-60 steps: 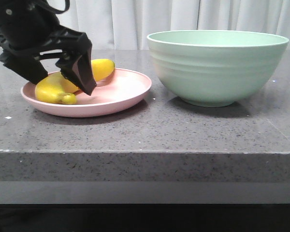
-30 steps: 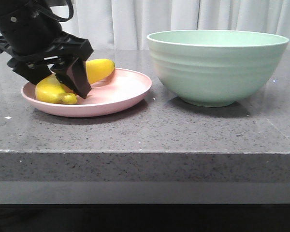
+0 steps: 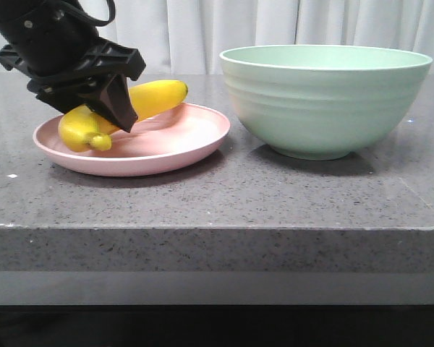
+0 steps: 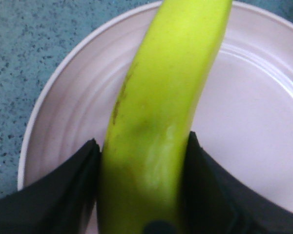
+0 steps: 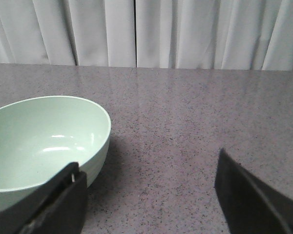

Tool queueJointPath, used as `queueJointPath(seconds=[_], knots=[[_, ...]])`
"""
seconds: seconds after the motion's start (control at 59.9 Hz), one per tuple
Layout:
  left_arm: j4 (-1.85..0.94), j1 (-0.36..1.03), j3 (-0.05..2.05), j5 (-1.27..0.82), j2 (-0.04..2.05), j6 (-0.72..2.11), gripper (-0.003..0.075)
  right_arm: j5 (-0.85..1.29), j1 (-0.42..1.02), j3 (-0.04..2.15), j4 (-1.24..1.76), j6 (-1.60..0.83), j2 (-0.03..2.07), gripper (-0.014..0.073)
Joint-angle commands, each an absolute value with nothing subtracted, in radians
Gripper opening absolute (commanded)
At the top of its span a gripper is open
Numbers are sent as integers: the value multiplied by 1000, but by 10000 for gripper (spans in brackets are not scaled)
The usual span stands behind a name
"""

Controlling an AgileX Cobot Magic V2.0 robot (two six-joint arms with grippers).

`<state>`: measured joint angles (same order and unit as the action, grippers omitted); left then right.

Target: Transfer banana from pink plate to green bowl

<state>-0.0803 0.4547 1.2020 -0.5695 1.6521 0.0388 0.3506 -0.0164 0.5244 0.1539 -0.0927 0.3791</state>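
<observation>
My left gripper is shut on the yellow banana and holds it tilted just above the pink plate at the left of the front view. In the left wrist view the banana fills the gap between both black fingers, over the plate. The mint-green bowl stands to the right of the plate, empty as far as it shows. My right gripper is open and empty beside the bowl; it does not show in the front view.
The grey speckled stone table has its front edge close to the camera. White curtains hang behind the table.
My left gripper has closed on the banana and lifted it; the banana's right end has risen and shifted right, and it no longer lies flat on the plate.
</observation>
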Motion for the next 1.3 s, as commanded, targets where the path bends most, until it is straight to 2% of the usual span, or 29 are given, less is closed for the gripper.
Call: queueJointPath(seconds=[0.0, 0.133, 0.534, 0.734, 1.051, 1.285], knots=[[-91, 462, 1237, -502, 1614, 34, 250, 278, -22, 561, 146, -104, 393, 561], [-91, 462, 1237, -504, 1612, 34, 195, 278, -22, 561, 146, -104, 393, 561], [-148, 474, 1235, -469, 1417, 34, 195, 276, -22, 561, 146, -104, 397, 561], [-152, 572, 1226, -422, 1324, 34, 195, 276, -16, 566, 170, -104, 461, 561], [-152, 770, 1226, -414, 1312, 34, 195, 239, -7, 636, 461, -104, 590, 561], [-152, 790, 1226, -406, 1312, 34, 195, 238, 118, 738, 702, -104, 707, 561]])
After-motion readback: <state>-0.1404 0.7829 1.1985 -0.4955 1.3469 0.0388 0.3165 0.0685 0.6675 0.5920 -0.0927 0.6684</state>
